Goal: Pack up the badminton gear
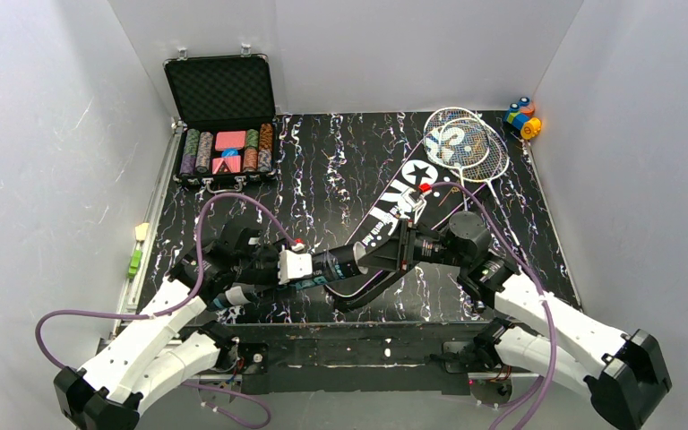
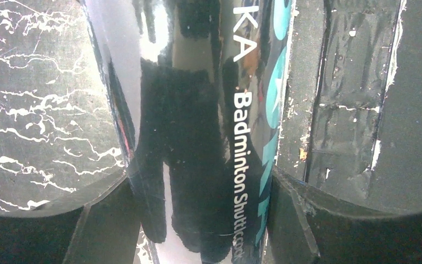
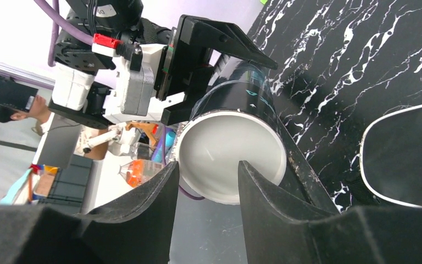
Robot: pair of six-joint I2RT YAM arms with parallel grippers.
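Observation:
My left gripper [image 1: 307, 267] is shut on the long dark tube with teal lettering [image 1: 339, 263] and holds it level above the table's near edge. In the left wrist view the tube [image 2: 209, 110], lettered "Badminton Shuttlecock", fills the space between the fingers [image 2: 307, 220]. My right gripper [image 1: 380, 254] is open at the tube's other end. Its fingertips [image 3: 264, 192] stand just before the white end cap [image 3: 225, 146]. The black bag with white lettering lies flat behind the tube. Two silver-framed rackets [image 1: 466, 143] lie at the back right. No shuttlecocks show.
An open black case of poker chips [image 1: 224, 134] stands at the back left. Colourful toy blocks [image 1: 524, 118] sit in the back right corner. White walls close the table on three sides. The bag's white-piped edge [image 3: 362, 159] shows right of my right gripper.

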